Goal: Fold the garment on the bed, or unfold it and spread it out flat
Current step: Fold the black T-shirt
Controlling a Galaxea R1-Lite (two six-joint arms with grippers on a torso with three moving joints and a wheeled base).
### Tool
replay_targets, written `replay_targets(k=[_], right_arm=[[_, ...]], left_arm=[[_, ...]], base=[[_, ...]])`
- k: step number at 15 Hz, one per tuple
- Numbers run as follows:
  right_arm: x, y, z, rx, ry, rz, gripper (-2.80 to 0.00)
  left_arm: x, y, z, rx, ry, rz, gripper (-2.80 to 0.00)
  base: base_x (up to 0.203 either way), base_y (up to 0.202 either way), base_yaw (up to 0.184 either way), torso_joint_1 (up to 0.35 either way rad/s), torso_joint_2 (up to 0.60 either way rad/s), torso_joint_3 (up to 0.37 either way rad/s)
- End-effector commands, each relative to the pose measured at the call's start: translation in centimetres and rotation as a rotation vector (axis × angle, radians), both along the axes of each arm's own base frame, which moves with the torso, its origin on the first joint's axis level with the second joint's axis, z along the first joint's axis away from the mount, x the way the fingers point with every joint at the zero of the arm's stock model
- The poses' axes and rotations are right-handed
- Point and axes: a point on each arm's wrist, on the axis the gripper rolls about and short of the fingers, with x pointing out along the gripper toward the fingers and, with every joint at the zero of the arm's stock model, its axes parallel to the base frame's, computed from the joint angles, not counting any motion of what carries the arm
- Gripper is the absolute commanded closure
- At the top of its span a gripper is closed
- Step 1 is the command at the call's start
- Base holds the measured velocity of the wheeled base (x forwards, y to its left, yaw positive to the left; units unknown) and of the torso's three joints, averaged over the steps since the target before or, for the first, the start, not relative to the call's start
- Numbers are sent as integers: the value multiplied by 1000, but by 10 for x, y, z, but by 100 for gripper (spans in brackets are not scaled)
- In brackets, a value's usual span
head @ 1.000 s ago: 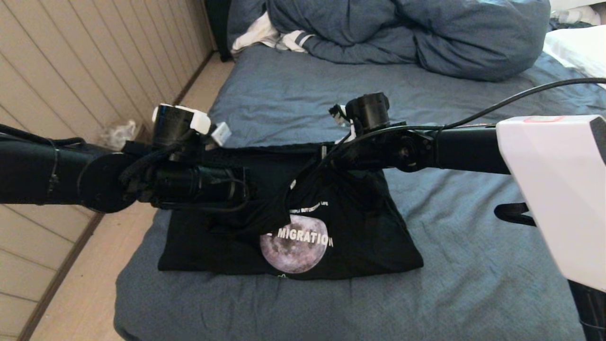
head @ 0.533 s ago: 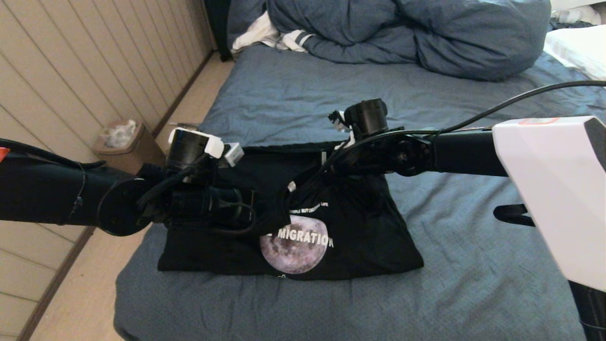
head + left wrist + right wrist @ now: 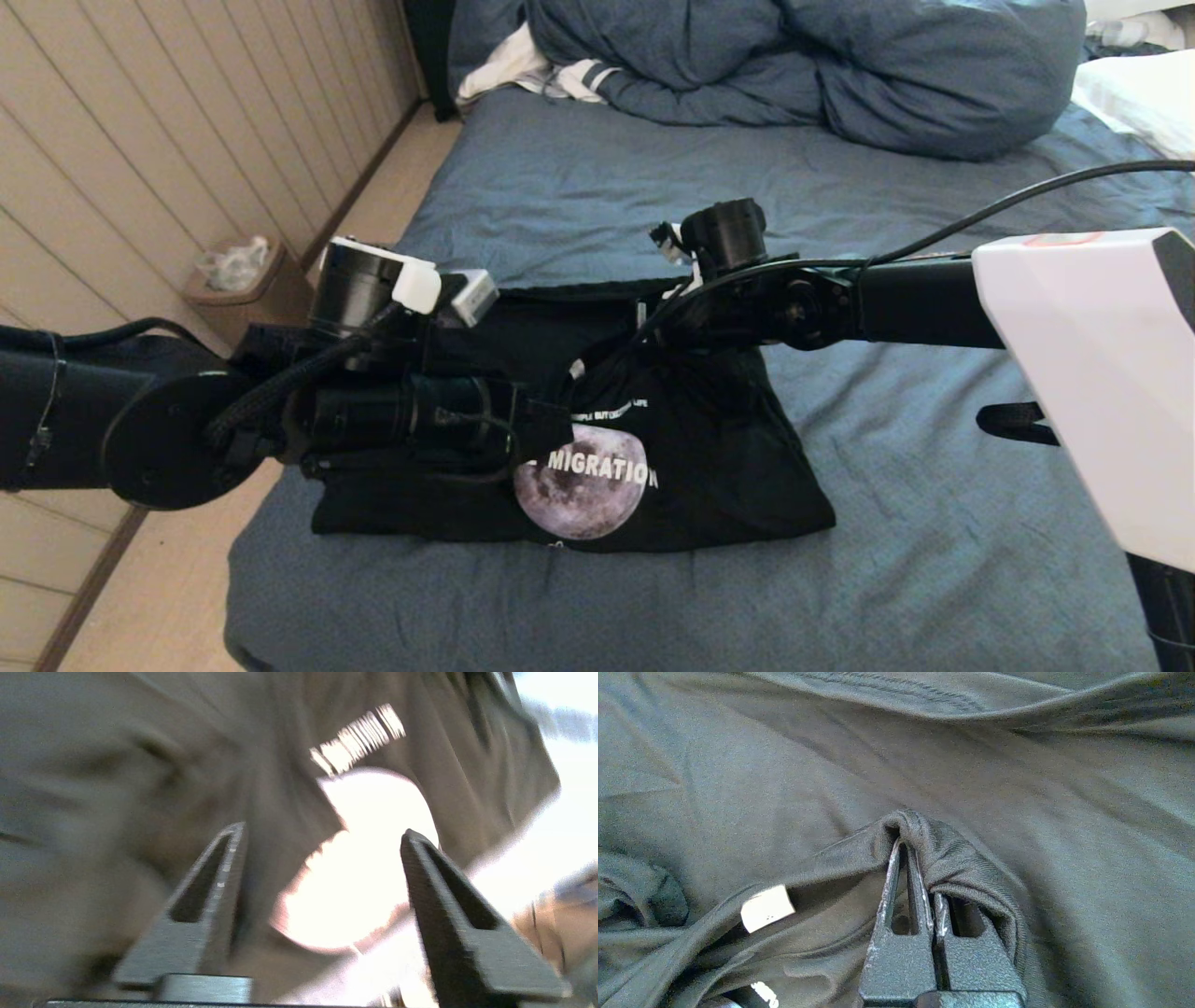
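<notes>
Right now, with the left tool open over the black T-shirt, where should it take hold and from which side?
Probably the T-shirt's loose folded cloth beside the moon print, coming from the left and above. That cloth lies loose, with a fold the open left tool can close on. The right tool is shut on a fold near the collar, so a left grip would balance it.

The left arm [image 3: 280, 411] hides the garment [image 3: 728, 467] at 9 o'clock and the lettering [image 3: 597, 467] begins cut.
</notes>
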Motion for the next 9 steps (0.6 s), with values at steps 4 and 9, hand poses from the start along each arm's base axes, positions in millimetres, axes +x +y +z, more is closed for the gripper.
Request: replay_targets(k=[4, 9], right_arm=[[-3, -2, 1, 4, 9, 4, 0], [-3, -3, 3, 5, 7, 4, 0]], left_arm=[[-5, -16, -26, 42, 67, -76, -280], [18, -22, -31, 49, -6, 22, -280]], base=[[0, 0, 0, 0, 0, 0], [0, 0, 0, 0, 0, 0]])
